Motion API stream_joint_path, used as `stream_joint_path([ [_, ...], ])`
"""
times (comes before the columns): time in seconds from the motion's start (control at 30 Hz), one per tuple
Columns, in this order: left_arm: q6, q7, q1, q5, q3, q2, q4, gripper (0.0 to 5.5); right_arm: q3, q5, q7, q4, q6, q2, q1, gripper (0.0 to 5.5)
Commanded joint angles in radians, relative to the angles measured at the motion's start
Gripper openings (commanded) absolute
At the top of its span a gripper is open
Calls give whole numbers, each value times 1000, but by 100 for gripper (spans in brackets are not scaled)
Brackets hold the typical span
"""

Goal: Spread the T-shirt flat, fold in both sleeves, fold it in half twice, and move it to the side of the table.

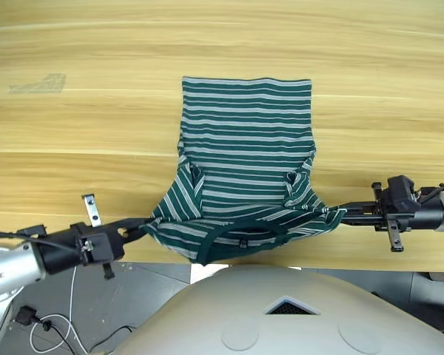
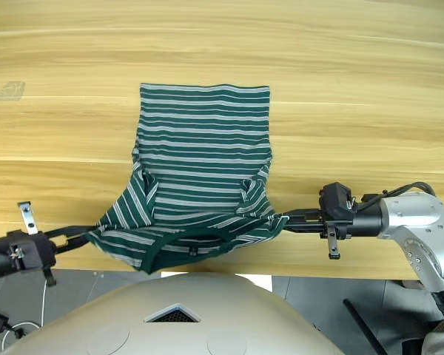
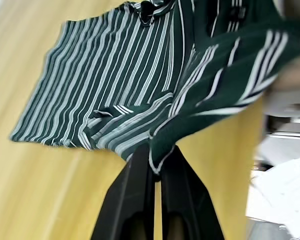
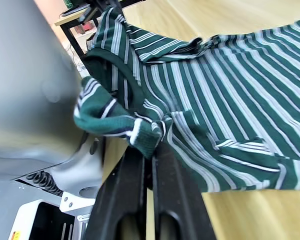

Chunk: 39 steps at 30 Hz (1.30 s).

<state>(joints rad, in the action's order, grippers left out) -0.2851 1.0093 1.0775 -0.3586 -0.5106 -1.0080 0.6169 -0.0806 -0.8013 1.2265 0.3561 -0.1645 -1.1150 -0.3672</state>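
A green T-shirt (image 1: 244,163) with white stripes lies on the wooden table (image 1: 96,74), sleeves folded in over the body, its hem toward the far side. Its collar end is lifted off the table at the near edge and stretched between both grippers. My left gripper (image 1: 146,225) is shut on the T-shirt's left shoulder corner (image 3: 155,162). My right gripper (image 1: 340,213) is shut on the right shoulder corner (image 4: 147,136). The collar (image 2: 189,240) sags between them over the table's front edge.
The wooden table stretches wide on both sides and behind the shirt. A faint pale mark (image 1: 38,83) sits at the far left. Below the front edge are a grey floor and cables (image 1: 41,322).
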Motion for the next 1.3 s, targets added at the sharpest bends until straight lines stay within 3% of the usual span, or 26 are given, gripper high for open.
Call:
stream_joint_path([
  [0.03,-1,91,84,-15,-156,100,28,0,82,8,17,19,-17,25,-41,0],
  [0.13,7,142,77,-37,-212,140,19,0,123,16,24,26,-22,54,-82,0],
  [0.27,56,125,-84,-3,-139,100,-19,0,110,64,-6,-7,-23,124,13,0],
  [0.4,90,40,-416,121,43,51,-182,0,81,169,-109,-128,14,267,217,0],
  [0.63,156,-161,-981,339,362,160,-464,0,-12,410,-211,-503,140,494,593,0],
  [0.87,76,-238,-1265,485,570,286,-803,0,-36,568,-262,-910,289,624,790,0],
  [1.07,-11,-257,-1298,490,624,341,-967,79,-22,641,-311,-1081,389,669,827,86],
  [1.17,-30,-460,-1370,546,578,369,-1120,124,61,653,-494,-1207,491,692,909,135],
  [1.3,-54,-683,-1412,581,542,405,-1275,180,115,657,-585,-1296,578,713,947,136],
])
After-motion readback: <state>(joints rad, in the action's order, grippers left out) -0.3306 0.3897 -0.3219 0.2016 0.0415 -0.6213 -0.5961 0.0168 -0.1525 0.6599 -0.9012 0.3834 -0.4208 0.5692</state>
